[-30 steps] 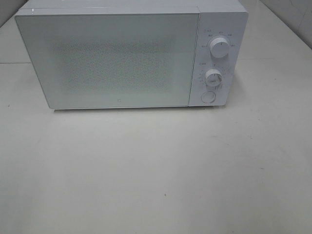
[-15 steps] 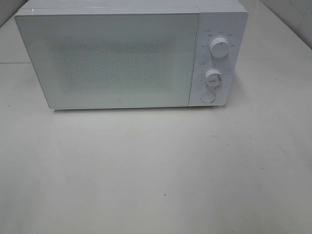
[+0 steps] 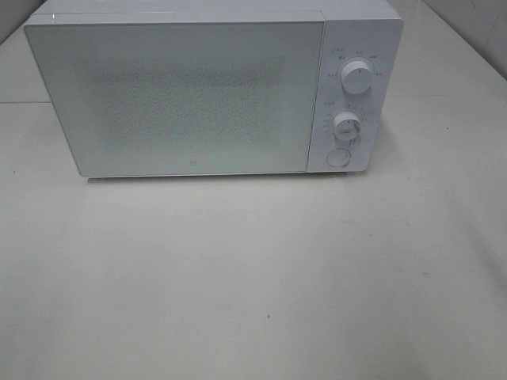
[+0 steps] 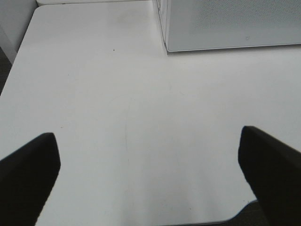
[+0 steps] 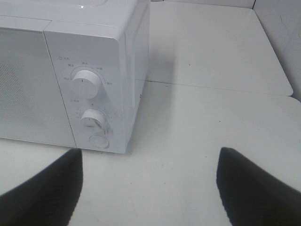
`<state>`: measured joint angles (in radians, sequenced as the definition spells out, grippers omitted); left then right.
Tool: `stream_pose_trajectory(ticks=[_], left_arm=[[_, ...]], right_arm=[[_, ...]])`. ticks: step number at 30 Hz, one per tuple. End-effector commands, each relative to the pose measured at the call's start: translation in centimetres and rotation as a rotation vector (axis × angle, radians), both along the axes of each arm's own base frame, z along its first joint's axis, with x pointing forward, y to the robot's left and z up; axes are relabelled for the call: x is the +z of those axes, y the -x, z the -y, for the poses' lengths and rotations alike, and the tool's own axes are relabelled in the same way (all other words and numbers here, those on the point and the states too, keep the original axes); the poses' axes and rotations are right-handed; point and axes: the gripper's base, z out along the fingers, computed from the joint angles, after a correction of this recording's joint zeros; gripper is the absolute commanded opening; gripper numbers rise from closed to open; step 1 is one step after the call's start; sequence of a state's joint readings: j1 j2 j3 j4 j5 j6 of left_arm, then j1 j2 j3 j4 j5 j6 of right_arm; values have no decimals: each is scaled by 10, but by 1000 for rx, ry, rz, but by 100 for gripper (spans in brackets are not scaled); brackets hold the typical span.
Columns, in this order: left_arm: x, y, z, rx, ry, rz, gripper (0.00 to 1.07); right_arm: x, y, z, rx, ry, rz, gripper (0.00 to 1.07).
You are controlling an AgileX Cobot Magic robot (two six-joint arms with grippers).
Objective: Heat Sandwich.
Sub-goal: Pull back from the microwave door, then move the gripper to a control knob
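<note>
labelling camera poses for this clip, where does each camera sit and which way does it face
Exterior high: mounted high, looking down at the front of the closed microwave and the table; no robot part shows.
Left wrist: on the left arm, low over the table, facing the microwave's door-side corner; fingers of the open left gripper show.
Right wrist: on the right arm, facing the microwave's control panel; fingers of the open right gripper show.
Shared: exterior high and right wrist both show the control panel; all three show the microwave.
</note>
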<state>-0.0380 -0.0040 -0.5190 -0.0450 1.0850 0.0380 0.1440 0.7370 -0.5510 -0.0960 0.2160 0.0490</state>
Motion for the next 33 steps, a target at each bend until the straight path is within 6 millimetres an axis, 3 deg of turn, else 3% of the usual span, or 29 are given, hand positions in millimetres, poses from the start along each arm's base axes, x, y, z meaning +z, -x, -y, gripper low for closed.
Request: stream_pose_trajectory(ticks=[1, 19, 33], left_arm=[[0, 2, 0, 6, 6, 27, 98], [0, 2, 0, 6, 6, 27, 98], [0, 2, 0, 6, 6, 27, 98]], right_arm=[[-2, -13, -2, 7, 2, 22, 75], [-24, -72, -15, 47, -43, 178, 75], [-79, -65, -9, -22, -108, 295, 75]])
